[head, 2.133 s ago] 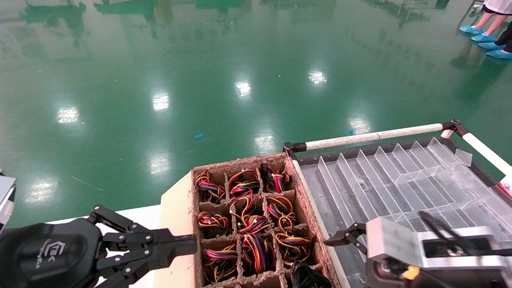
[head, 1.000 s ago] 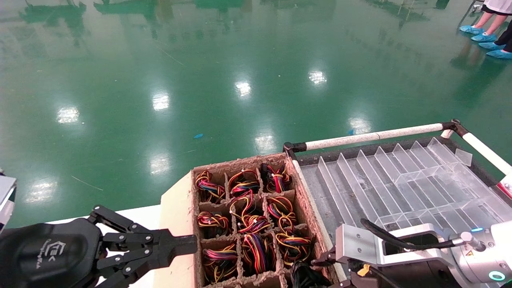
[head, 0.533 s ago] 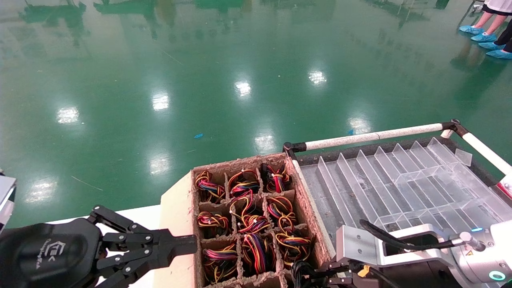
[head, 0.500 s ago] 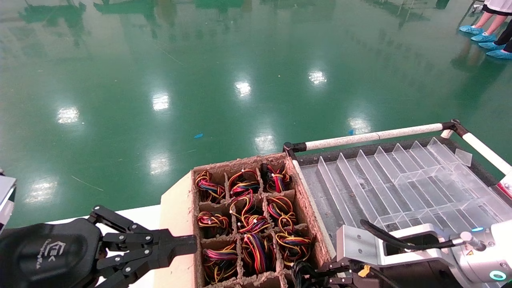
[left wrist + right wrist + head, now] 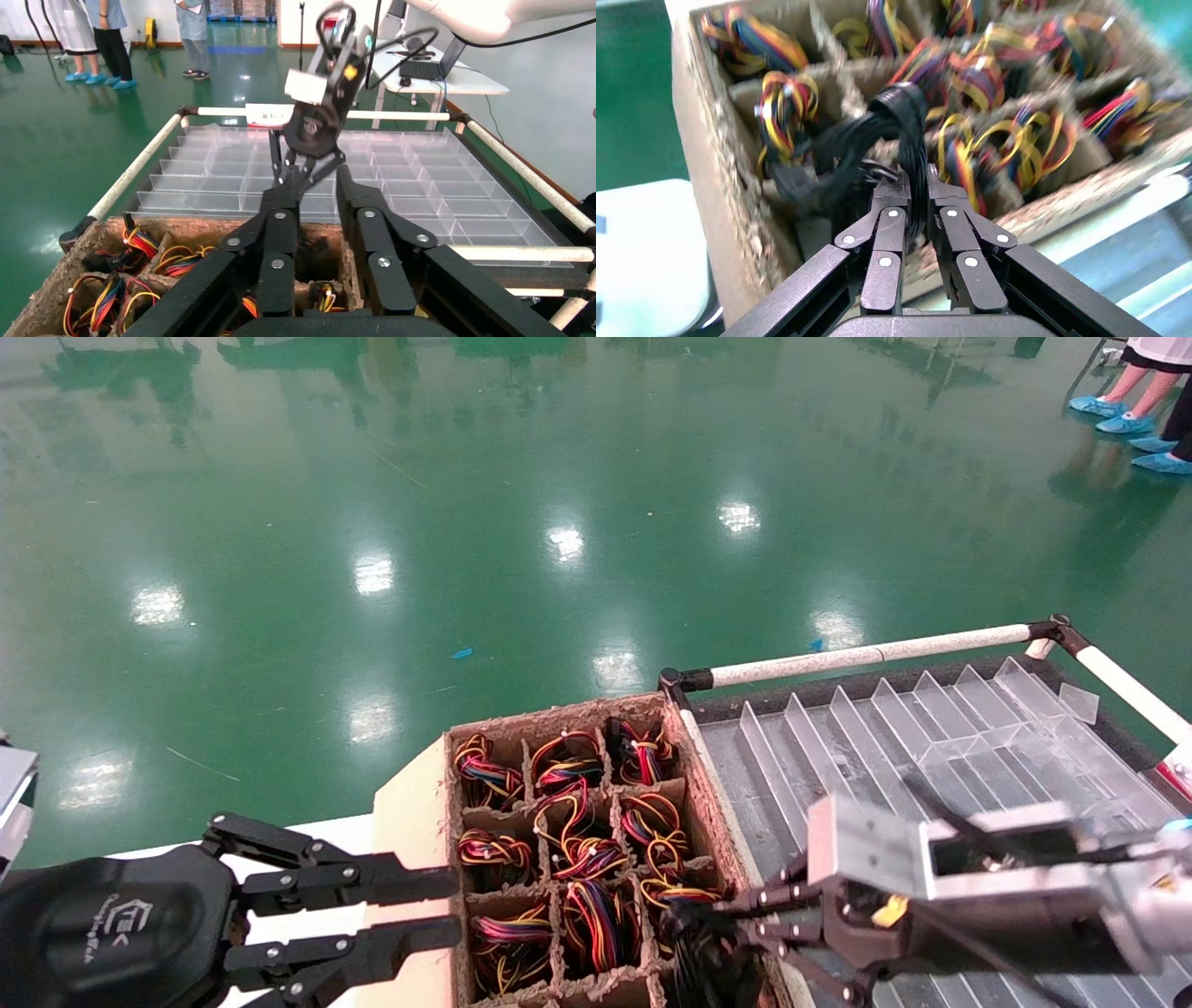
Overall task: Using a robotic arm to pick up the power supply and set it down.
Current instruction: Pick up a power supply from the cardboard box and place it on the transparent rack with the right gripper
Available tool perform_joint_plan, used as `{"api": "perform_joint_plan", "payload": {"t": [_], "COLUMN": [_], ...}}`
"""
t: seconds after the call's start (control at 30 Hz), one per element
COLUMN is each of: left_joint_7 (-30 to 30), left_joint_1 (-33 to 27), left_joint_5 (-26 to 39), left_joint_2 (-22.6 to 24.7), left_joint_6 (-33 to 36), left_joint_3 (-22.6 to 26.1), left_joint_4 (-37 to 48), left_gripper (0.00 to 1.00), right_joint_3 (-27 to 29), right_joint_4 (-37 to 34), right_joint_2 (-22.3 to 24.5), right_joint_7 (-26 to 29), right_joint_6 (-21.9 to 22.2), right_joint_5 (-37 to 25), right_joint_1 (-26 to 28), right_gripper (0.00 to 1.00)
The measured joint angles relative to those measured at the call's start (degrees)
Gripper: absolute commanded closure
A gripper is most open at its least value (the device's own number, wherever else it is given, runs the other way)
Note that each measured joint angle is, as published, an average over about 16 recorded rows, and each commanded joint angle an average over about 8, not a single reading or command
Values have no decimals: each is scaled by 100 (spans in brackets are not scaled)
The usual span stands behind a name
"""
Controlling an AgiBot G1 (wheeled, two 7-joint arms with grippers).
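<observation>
Only the power supply's thick black cable bundle (image 5: 705,963) shows; its grey box is hidden. The bundle rises from the near right compartment of the brown cardboard box (image 5: 559,714). My right gripper (image 5: 710,924) is shut on that bundle (image 5: 905,119), the cables pinched between its fingertips in the right wrist view (image 5: 918,184). My left gripper (image 5: 449,905) sits at the box's left edge, only slightly open and holding nothing. In the left wrist view it (image 5: 314,191) faces the same compartment, with the right arm (image 5: 314,123) above it.
Coils of red, yellow and blue wires (image 5: 573,845) fill the other compartments. A clear plastic divider tray (image 5: 931,747) lies right of the box, framed by white rails (image 5: 866,658). Green floor lies beyond. People stand at the far right (image 5: 1136,393).
My right gripper went down into the near right compartment, closed on the black cables and now lifts them. My left gripper's fingers have opened slightly.
</observation>
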Motion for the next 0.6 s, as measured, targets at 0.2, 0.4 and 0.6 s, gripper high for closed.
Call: {"api": "perform_joint_plan", "payload": {"t": [0.2, 0.4, 0.6], "left_joint_7": [0, 0, 0], "left_joint_1": [0, 0, 0], "left_joint_5": [0, 0, -1], "left_joint_2": [0, 0, 0], "left_joint_6": [0, 0, 0], "left_joint_3": [0, 1, 1], "left_joint_4": [0, 0, 0], "left_gripper": [0, 0, 0], "right_joint_3": [265, 520, 736], "right_joint_4": [-18, -64, -172], "right_joint_2": [37, 41, 22], "right_joint_7": [-173, -326, -472], "right_joint_6": [28, 94, 190], "right_joint_5": [409, 708, 875], "right_joint_1": [223, 522, 854], "right_gripper": [100, 100, 100]}}
